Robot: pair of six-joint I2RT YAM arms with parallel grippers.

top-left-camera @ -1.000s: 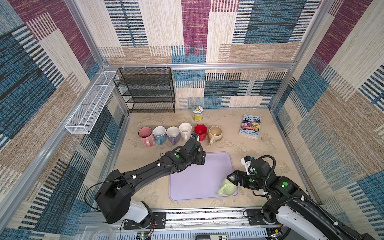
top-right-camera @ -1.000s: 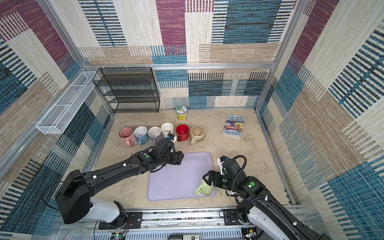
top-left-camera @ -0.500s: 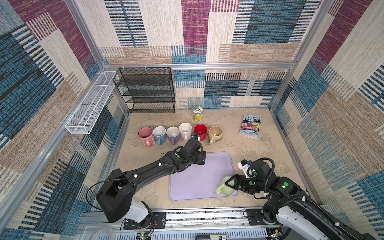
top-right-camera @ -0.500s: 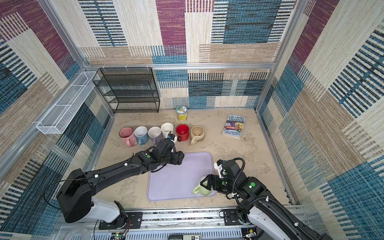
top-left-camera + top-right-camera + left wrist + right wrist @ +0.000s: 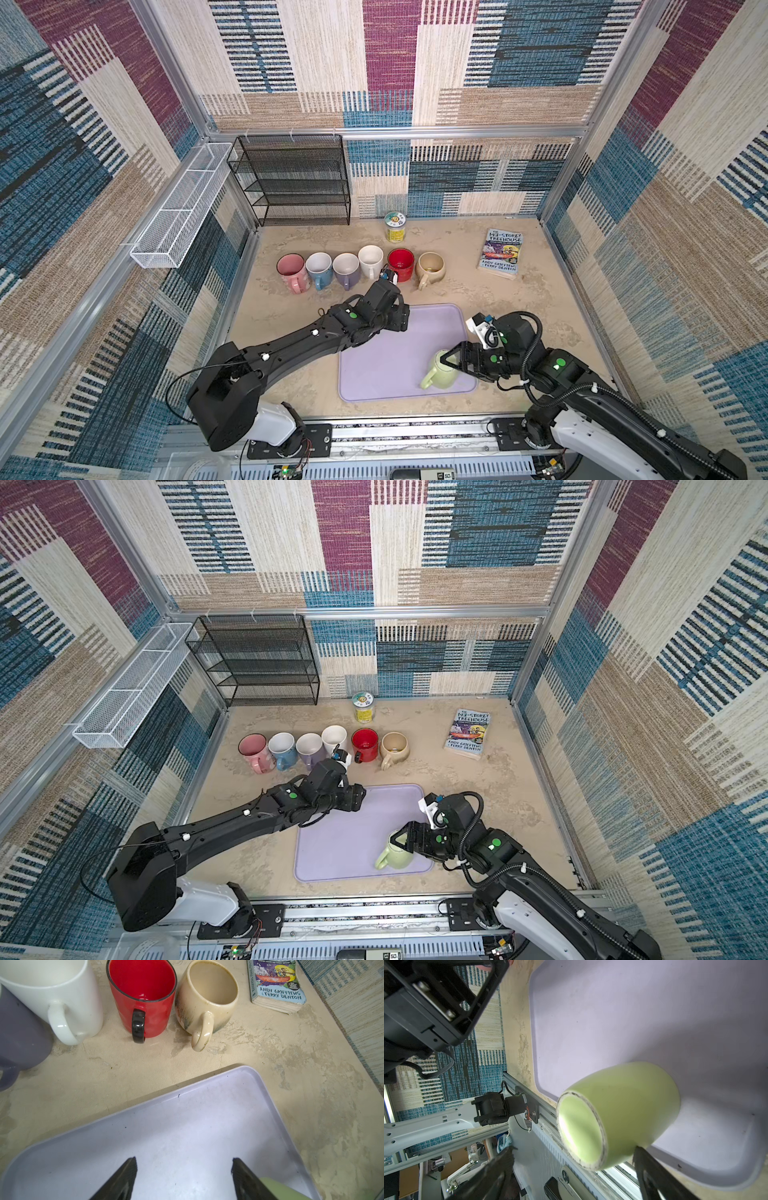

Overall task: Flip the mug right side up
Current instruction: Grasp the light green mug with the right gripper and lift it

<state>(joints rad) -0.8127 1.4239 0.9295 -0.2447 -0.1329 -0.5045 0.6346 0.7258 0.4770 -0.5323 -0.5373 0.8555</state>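
Observation:
A light green mug (image 5: 439, 371) (image 5: 395, 852) stands bottom up, slightly tipped, near the front right corner of the lavender tray (image 5: 374, 357) (image 5: 332, 845). Its handle points toward the front left. My right gripper (image 5: 448, 360) (image 5: 400, 838) is open and turned on its side around the mug. In the right wrist view the mug's (image 5: 618, 1113) ringed bottom faces the camera, one fingertip (image 5: 638, 1150) touches its side and the other stands well apart. My left gripper (image 5: 400, 322) (image 5: 182, 1160) hangs open and empty over the tray's (image 5: 187, 1126) far left part.
Several upright mugs (image 5: 360, 268) stand in a row behind the tray, with a small jar (image 5: 394, 226) behind them. A book (image 5: 502, 254) lies at the back right. A black wire rack (image 5: 295, 180) and a white wire basket (image 5: 183, 208) are at the back left.
My right gripper has moved left along the tray's front, and the green mug has shifted left with it. The left arm has stayed in place.

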